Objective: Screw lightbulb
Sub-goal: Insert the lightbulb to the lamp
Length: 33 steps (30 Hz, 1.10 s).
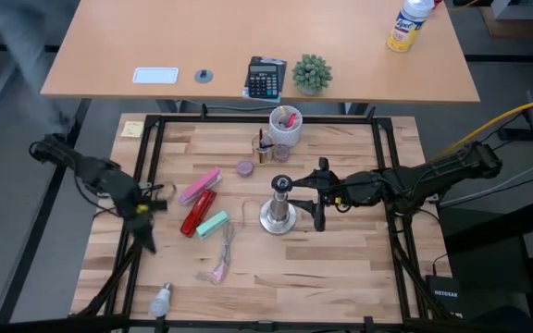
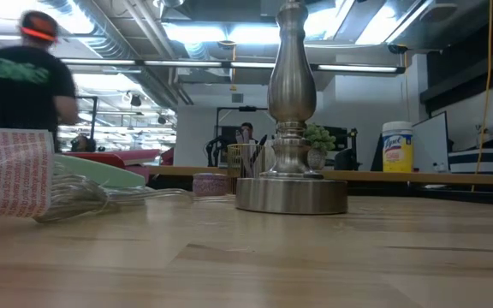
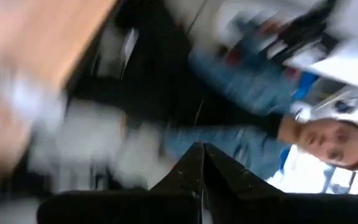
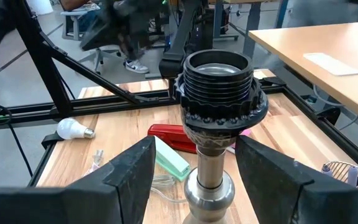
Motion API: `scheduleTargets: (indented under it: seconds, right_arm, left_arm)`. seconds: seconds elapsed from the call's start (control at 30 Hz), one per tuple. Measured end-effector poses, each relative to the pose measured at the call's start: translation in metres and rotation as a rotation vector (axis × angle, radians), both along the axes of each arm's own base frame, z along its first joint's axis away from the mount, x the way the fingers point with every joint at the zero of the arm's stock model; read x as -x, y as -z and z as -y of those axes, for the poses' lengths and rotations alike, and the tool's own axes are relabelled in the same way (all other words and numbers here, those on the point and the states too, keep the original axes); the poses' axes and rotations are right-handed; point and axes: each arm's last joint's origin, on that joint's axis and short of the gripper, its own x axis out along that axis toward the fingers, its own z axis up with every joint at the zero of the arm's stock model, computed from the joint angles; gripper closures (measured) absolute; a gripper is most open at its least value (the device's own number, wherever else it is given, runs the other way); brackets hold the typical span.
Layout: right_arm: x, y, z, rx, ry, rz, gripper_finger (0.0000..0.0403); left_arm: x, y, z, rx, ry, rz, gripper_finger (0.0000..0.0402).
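Dark fingers (image 4: pixel 129 180) of the right gripper (image 4: pixel 194 171) fill the foreground of its wrist view, jaws spread wide on either side of the socket stand's (image 4: pixel 213 124) stem, not touching it. Its black threaded socket sits empty just above and between those jaws. Beyond them, near the table's (image 1: pixel 340 268) corner, the lightbulb (image 4: pixel 73 130) lies on its side, well apart from both grippers. At the table's left edge, the left gripper (image 1: pixel 146 208) has its jaws pressed together, holding nothing.

Wooden table (image 1: pixel 340 268) bears socket stand (image 1: pixel 278 218), lightbulb (image 1: pixel 160 300), cup (image 1: pixel 285 127).
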Motion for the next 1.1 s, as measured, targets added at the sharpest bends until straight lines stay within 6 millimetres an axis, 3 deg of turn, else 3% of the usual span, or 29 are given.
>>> scheduleTargets:
  seconds: [0.1, 0.2, 0.53, 0.77, 1.1]
  right_arm:
    - [0.000, 0.000, 0.000, 0.000, 0.000, -0.001, 0.0176]
    - [0.000, 0.001, 0.000, 0.003, 0.000, -0.007, 0.0176]
    - [0.002, 0.008, -0.001, 0.011, -0.046, -0.081, 0.0176]
    - [0.002, 0.008, -0.002, -0.004, -0.099, -0.089, 0.0176]
    - [0.004, 0.013, -0.002, 0.010, -0.098, -0.144, 0.0176]
  left_arm:
    - [-0.008, 0.009, 0.016, 0.057, 0.125, -0.218, 0.0400]
    - [-0.016, 0.012, 0.032, 0.092, 0.175, -0.295, 0.0400]
    - [-0.035, 0.022, 0.089, 0.172, 0.112, -0.347, 0.0400]
    - [-0.034, 0.032, 0.122, 0.100, 0.181, -0.395, 0.0400]
    - [-0.039, 0.055, 0.160, -0.021, 0.109, -0.418, 0.0400]
